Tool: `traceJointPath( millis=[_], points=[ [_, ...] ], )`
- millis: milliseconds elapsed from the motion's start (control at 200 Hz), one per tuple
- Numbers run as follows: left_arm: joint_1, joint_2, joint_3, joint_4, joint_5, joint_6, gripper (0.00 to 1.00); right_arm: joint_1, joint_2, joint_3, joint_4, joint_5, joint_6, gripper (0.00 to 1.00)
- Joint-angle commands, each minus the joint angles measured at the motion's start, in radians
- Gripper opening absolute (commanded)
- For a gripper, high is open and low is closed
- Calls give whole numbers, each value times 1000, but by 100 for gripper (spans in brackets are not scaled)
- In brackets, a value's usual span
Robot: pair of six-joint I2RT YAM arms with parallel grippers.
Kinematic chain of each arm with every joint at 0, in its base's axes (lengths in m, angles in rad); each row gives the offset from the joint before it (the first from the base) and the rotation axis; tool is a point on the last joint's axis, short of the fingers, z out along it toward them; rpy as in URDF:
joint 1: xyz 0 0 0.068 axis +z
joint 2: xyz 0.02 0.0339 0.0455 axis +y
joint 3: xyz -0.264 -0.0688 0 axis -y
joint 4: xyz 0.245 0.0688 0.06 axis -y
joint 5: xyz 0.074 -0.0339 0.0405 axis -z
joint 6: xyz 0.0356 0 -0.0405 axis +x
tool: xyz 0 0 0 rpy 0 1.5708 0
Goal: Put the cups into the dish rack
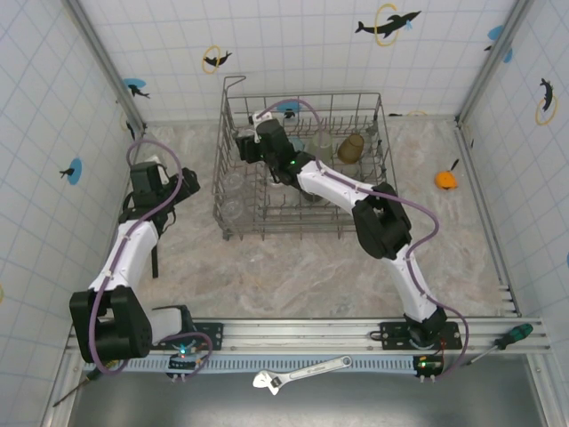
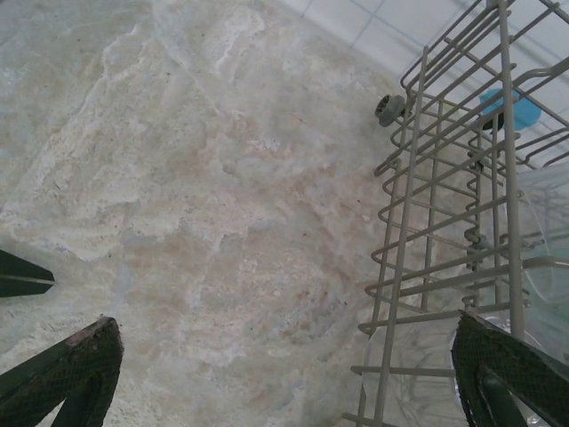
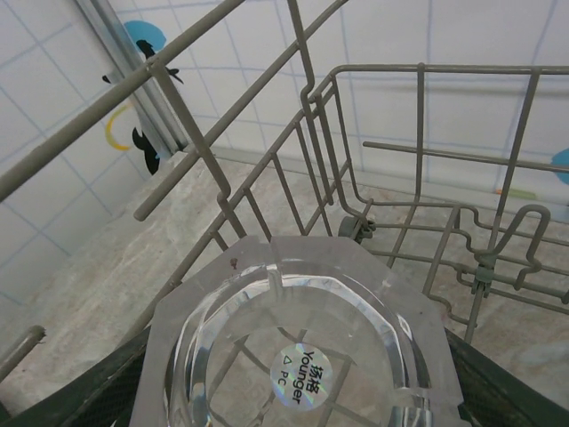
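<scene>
my right gripper [image 3: 293,400] is pinching a clear tumbler [image 3: 298,329], with a dark finger [image 3: 80,396] on each side. its wrist camera gives me the many-sided base with a round sticker [image 3: 304,375], which the top view is too far off to show. from above i see that gripper deep in the dish rack [image 1: 284,233], at its far left corner by the tall wire loop [image 1: 233,84]. my left gripper [image 2: 284,382] is spread wide over bare table, nothing between the fingers, near the rack's left wall. the table [image 1: 293,276] is beige marbled stone, walled by white tiles [image 1: 311,36] with dolphin stickers [image 1: 388,22]. in the rack an amber tumbler [image 1: 351,147] sits toward the far right, and two more clear tumblers [image 1: 230,184] stand along the left side.
</scene>
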Motion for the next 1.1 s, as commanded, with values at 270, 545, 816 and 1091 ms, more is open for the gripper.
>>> traceJointPath(
  millis=[270,545,816,1091],
  points=[
    [3,-16,1,4,28,-15,97,29,104,114,82,-3,-103,43],
    [4,-11,1,16,82,-19,97,39,151,152,73,0,-123,44],
    [4,-2,9,4,100,-20,97,37,156,151,20,4,-154,56],
    [4,-5,9,2,106,-21,97,41,155,147,4,-1,-165,73]
  ],
)
